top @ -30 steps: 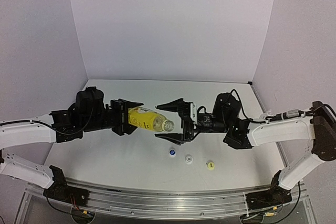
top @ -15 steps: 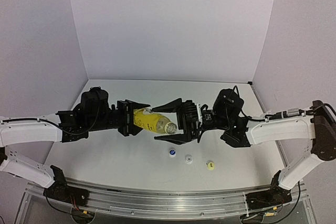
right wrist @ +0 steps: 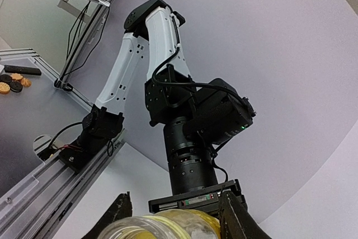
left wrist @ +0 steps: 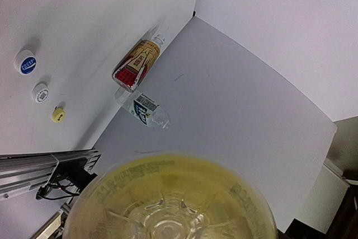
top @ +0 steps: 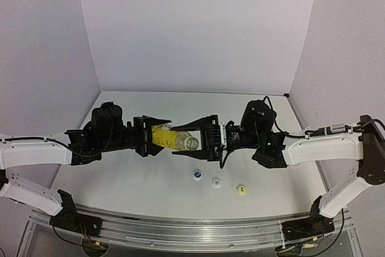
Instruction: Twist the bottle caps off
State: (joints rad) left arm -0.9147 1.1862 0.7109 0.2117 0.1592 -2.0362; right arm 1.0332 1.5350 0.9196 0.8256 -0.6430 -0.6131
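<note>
Above the middle of the table, the yellow bottle is held lying flat in the air, its open mouth pointing to 3 o'clock in the top view. The left gripper comes from 9 o'clock and is pinching the bottle by its thick lower part; in the left wrist view the bottom of the bottle fills the lower edge. The right gripper reaches in from 3 o'clock with its two fingers spread, one on each side of the bottle neck, and I cannot tell if they touch it. At about 5 o'clock from the bottle mouth three loose caps lie on the table in a row: the blue cap, the white cap and the yellow cap. The left wrist view shows also the amber bottle lying on its side and the clear bottle standing upright, just beside each other, close to the wall.
</note>
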